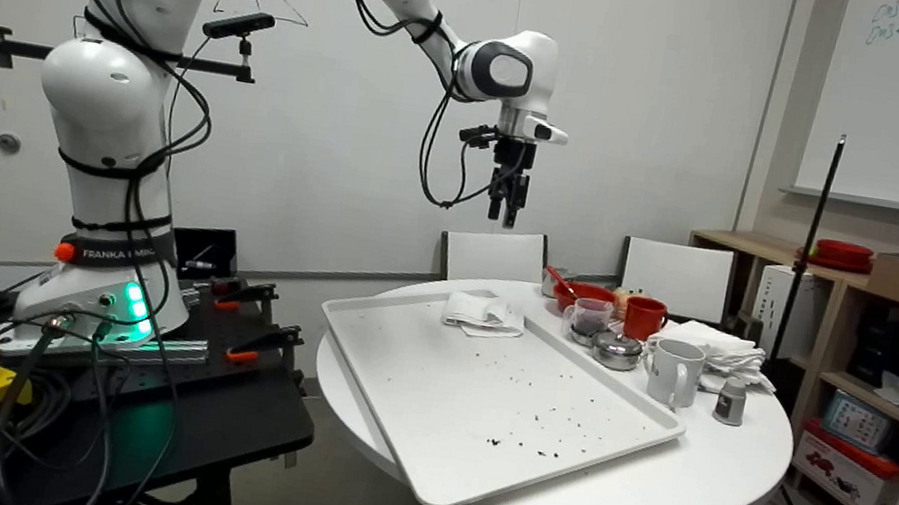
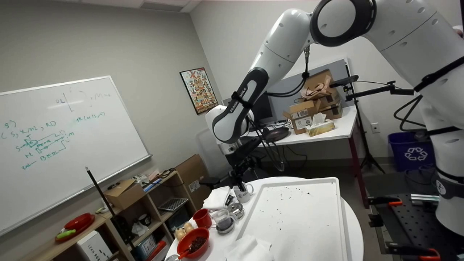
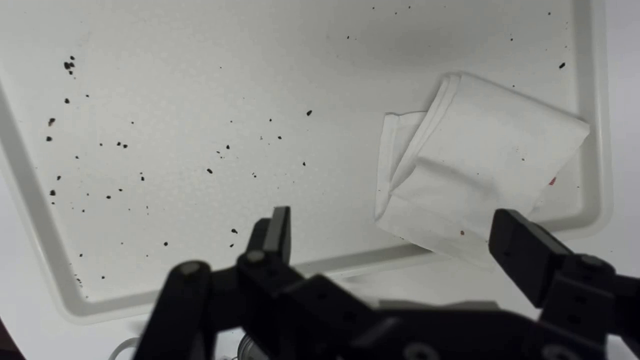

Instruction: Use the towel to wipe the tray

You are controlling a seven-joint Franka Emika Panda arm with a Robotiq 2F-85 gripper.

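Wrist view: I see fingers (image 3: 526,256) spread wide, towel (image 3: 482,155) across an edge of the tray (image 3: 330,135) near one corner.

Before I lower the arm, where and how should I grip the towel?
I'd come straight down with the open gripper and pinch the folded middle of the towel: its layers should bunch up. It lies nearly flat, partly over the rim of the tray, so a side approach likely offers little.
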